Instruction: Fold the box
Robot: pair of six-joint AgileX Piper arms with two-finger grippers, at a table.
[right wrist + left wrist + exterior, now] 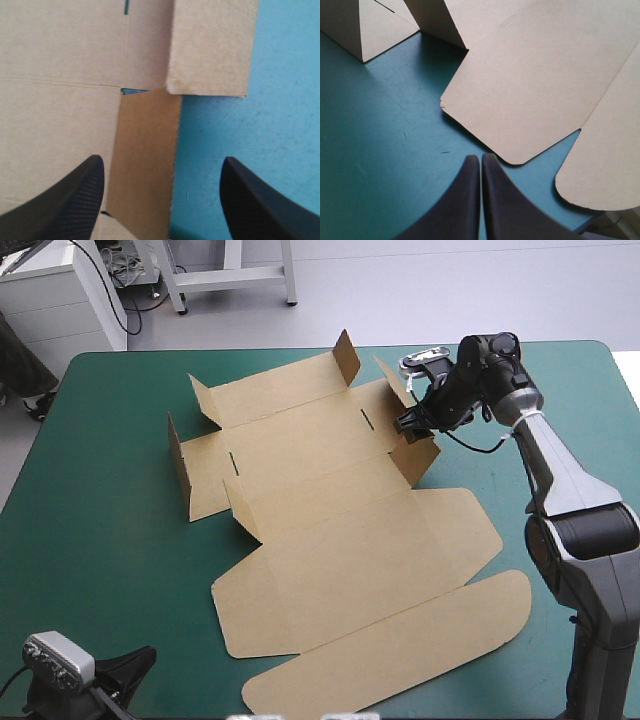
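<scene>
Left claw (481, 159) pinched together over teal-green cover (385, 150); brown box (535, 90) ahead.

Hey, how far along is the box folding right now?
Early. Done: a few small flaps of the box stand up at its far end. In hand: the right gripper, fingers open, straddles the right side flap. To do: the big lid panels lie flat; the left gripper sits shut beside them.

Brown box (350, 540) on teal-green table (100, 540)
</scene>
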